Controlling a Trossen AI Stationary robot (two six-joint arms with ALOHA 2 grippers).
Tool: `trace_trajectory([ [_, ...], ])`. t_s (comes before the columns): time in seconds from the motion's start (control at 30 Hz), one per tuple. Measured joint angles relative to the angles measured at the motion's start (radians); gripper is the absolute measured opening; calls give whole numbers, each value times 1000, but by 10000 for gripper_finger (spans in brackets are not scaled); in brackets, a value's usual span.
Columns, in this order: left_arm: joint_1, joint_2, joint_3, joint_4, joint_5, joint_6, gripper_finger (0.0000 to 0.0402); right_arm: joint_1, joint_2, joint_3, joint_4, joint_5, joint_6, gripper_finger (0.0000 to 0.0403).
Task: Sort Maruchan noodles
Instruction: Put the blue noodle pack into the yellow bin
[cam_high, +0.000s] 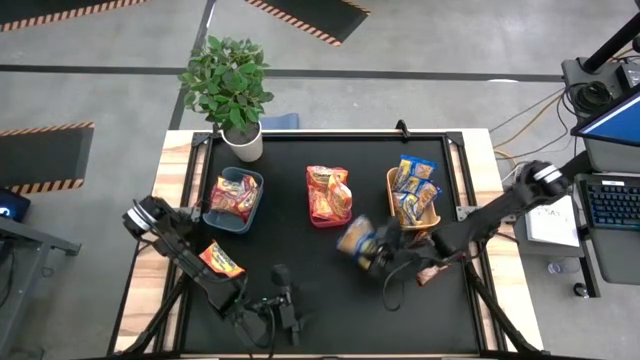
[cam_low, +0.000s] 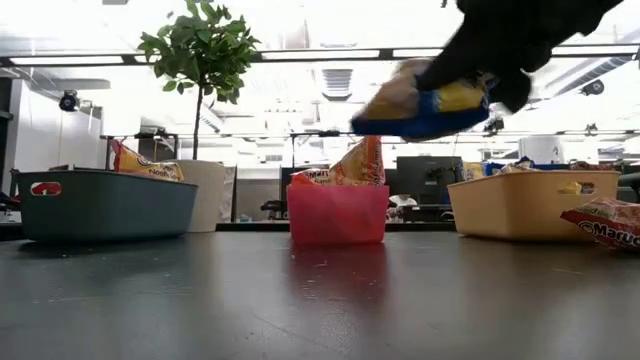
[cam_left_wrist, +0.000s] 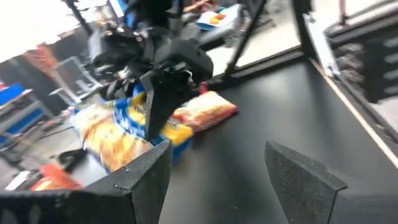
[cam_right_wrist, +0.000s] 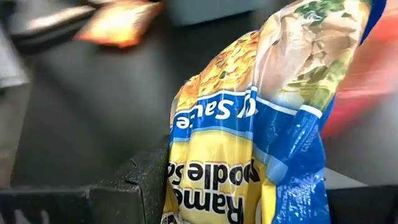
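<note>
Right gripper (cam_high: 378, 258) jaws clamped on blue-yellow packet (cam_high: 356, 238), lifted; left gripper (cam_high: 283, 300) jaws wide, empty.

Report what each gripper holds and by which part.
Right gripper grips a blue-and-yellow packet by one end, lifted off the table. Left gripper is open, empty.

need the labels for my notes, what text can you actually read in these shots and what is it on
"Sauce", "Rame" and "oodle", cut off and upside down: blue-and-yellow packet held in the right gripper.
"Maruc", cut off: red packet at the low view's right edge.
Print on packets in the teal bin, red bin and tan bin: too small or blurred.
</note>
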Motion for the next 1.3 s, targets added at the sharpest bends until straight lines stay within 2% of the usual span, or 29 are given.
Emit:
trace_trajectory([
  [0.13,0,-6,0,-5,-84,-10,239,0,-132,0,-352,231,159,200],
  [0.23,0,-6,0,-4,-108,-19,239,0,-217,0,-585,317,336,200],
  [0.43,0,-6,0,-5,-112,-44,239,-7,-316,0,-1002,332,652,200],
  [0.67,1,-6,0,-7,-112,-46,239,-15,-304,0,-1380,295,935,201],
  [0.73,1,-6,0,-7,-112,-50,239,-16,-289,-2,-1427,272,960,201],
  [0.9,1,-6,0,-7,-112,-50,239,-16,-228,-6,-1410,264,918,201],
  [1.17,1,-6,0,-7,-112,-57,239,-16,-54,-6,-1402,271,906,201],
  [1.3,2,-6,0,-7,-112,-62,239,-18,29,-6,-1331,272,879,201],
])
